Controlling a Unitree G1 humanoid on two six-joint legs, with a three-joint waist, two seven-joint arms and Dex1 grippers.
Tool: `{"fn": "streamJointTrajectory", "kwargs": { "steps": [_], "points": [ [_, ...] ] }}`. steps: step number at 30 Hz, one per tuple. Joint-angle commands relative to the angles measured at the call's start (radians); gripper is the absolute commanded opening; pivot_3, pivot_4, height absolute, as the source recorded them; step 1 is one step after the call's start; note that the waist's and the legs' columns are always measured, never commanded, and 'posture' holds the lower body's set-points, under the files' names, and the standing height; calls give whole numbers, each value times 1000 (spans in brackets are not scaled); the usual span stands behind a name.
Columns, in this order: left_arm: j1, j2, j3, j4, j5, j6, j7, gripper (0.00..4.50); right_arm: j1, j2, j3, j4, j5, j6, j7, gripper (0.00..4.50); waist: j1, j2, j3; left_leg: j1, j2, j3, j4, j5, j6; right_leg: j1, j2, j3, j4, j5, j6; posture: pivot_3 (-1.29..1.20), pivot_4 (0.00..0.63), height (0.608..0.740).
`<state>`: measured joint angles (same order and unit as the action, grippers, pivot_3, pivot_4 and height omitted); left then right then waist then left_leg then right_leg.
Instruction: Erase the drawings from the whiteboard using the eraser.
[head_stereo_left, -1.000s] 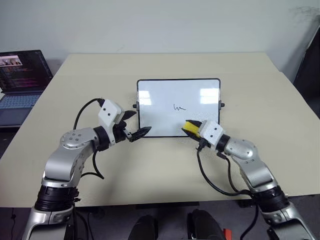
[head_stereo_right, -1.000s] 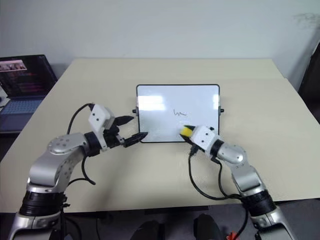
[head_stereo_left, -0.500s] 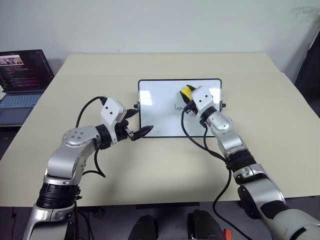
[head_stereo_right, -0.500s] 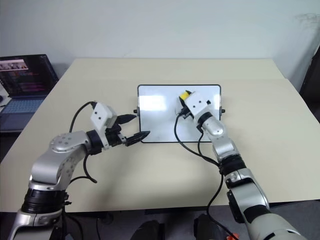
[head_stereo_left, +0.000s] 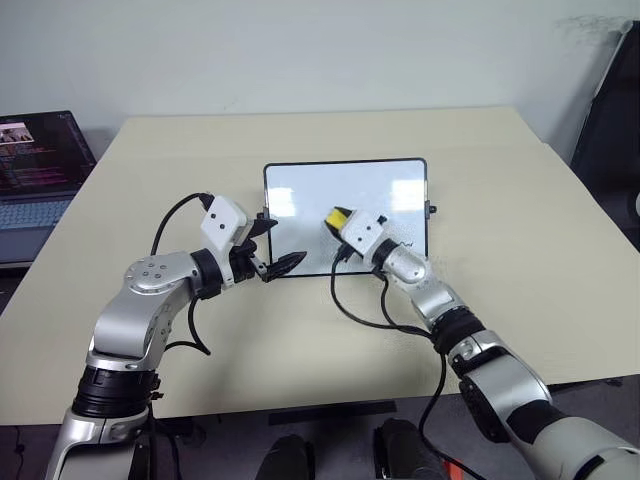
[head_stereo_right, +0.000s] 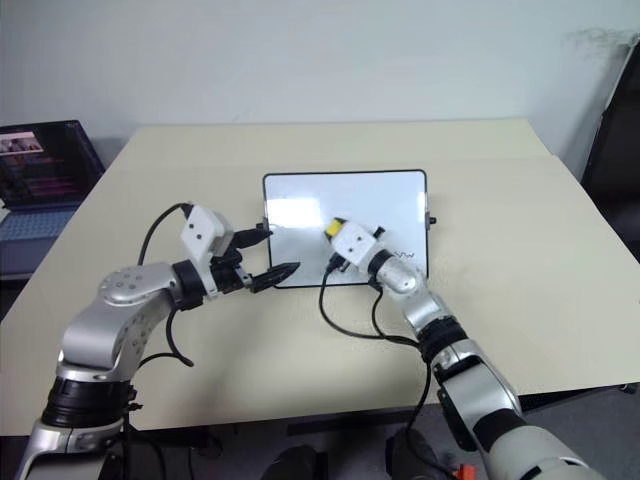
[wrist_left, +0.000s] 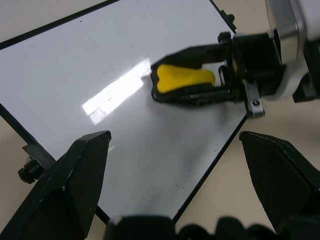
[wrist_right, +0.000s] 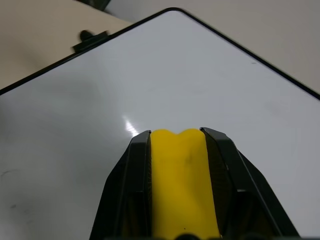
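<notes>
White whiteboard (head_stereo_left: 300, 195) propped up at frame centre on beige worktop (head_stereo_left: 500, 220). Right gripper (head_stereo_left: 336, 219) over board's middle, fingers clamped on yellow eraser (head_stereo_left: 337, 217). Left gripper (head_stereo_left: 274, 246) at board's lower left corner, fingers (wrist_left: 75, 175) spread apart, empty. Open laptop (head_stereo_left: 35, 165) at far left edge. Small dark squiggle discernible on visible board surface.

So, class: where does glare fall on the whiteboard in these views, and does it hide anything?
Left wrist view: a bright streak of glare crosses the whiteboard beside the eraser. Right wrist view: a small glint sits just ahead of the eraser, held in the right gripper. Left eye view: pale reflections lie along the board's far edge. No drawing can be made out under any of them.
</notes>
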<state>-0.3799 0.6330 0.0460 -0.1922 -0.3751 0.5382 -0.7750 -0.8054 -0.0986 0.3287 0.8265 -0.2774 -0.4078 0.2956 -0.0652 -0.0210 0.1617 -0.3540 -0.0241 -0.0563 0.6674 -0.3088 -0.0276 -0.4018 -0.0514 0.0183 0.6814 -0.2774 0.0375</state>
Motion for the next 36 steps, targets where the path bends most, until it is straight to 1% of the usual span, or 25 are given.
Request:
{"fn": "streamJointTrajectory", "kwargs": {
  "steps": [1, 4, 7, 9, 11, 12, 14, 19, 24, 29, 33, 36],
  "points": [
    [-6, 5, 19, -32, -9, -9, 2, 4500, 28, -22, 20, 27, -42, 22, -2, 1122, 0, 0, 0, 1, 0, 0, 0, 0, 0, 1, 0, 0, 0, 0, 0, 0, 150, 740],
    [-2, 4, 19, -30, -9, -11, 2, 4500, 30, -25, -23, -30, 1, -48, -28, 1122, 6, 0, 0, 7, 0, -1, -1, 0, 0, 8, 0, -1, -1, 0, 0, 0, 150, 740],
    [3, 4, 20, -29, -8, -13, 2, 4500, 31, -39, -84, -117, 43, -143, -80, 1122, 10, 1, 2, 6, 0, -2, -1, 0, 0, 8, 0, -1, -2, 0, 0, 0, 150, 740],
    [6, 4, 21, -30, -9, -12, 2, 4500, 25, -56, -131, -149, 53, -170, -137, 1122, 11, 0, 2, 3, 0, -2, -1, 0, 0, 5, 0, 0, -3, 0, 0, 0, 150, 740],
    [8, 3, 21, -31, -11, -11, 1, 4500, 20, -67, -155, -150, 48, -172, -175, 1122, 10, 0, 2, -6, 0, -2, 0, 2, -3, -4, 0, 0, -2, 0, 0, 0, 150, 740],
    [11, 2, 19, -34, -13, -11, -2, 4500, 13, -71, -165, -131, 44, -155, -191, 1122, 10, 0, 2, -9, 0, -2, 0, 2, -4, -6, 0, 0, -2, 0, 0, 0, 150, 740],
    [15, 2, 16, -37, -16, -11, -7, 4500, 0, -71, -180, -89, 43, -119, -208, 1122, 8, 0, 2, -10, 1, -2, -1, 2, -4, -7, 0, 0, -4, 0, 0, 0, 150, 740],
    [14, 0, 11, -37, -16, -14, -10, 4500, -20, -38, -161, 21, 36, -73, -189, 1121, -1, 0, 2, -9, 1, 0, -3, 2, -4, -7, 0, 0, -6, 0, 0, 0, 150, 740],
    [14, -2, 11, -39, -16, -15, -8, 4500, 36, 1, -93, 64, 2, -96, -119, 1120, -6, -1, 2, -5, 1, 1, -2, 0, -1, -4, 0, 0, -3, 0, 0, 0, 150, 740],
    [14, -6, 13, -43, -17, -13, -2, 4500, 100, 3, -46, 96, -24, -127, -102, 1120, -7, -1, 1, -2, 1, 1, -1, 0, 0, -2, 0, 1, -1, 0, 0, 0, 150, 740],
    [15, -7, 16, -44, -18, -12, 0, 4500, 115, 0, -33, 78, -32, -157, -105, 1120, -7, -1, 1, 0, 0, 0, -1, 0, 0, 0, 0, 0, -1, 0, 0, 0, 150, 740],
    [16, -7, 18, -42, -18, -12, 0, 4500, 98, -3, -60, -13, 5, -174, -109, 1120, -7, -1, 1, 0, 1, 0, -1, 0, 0, 0, 0, 0, 0, 0, 0, 0, 150, 740]
  ]
}}
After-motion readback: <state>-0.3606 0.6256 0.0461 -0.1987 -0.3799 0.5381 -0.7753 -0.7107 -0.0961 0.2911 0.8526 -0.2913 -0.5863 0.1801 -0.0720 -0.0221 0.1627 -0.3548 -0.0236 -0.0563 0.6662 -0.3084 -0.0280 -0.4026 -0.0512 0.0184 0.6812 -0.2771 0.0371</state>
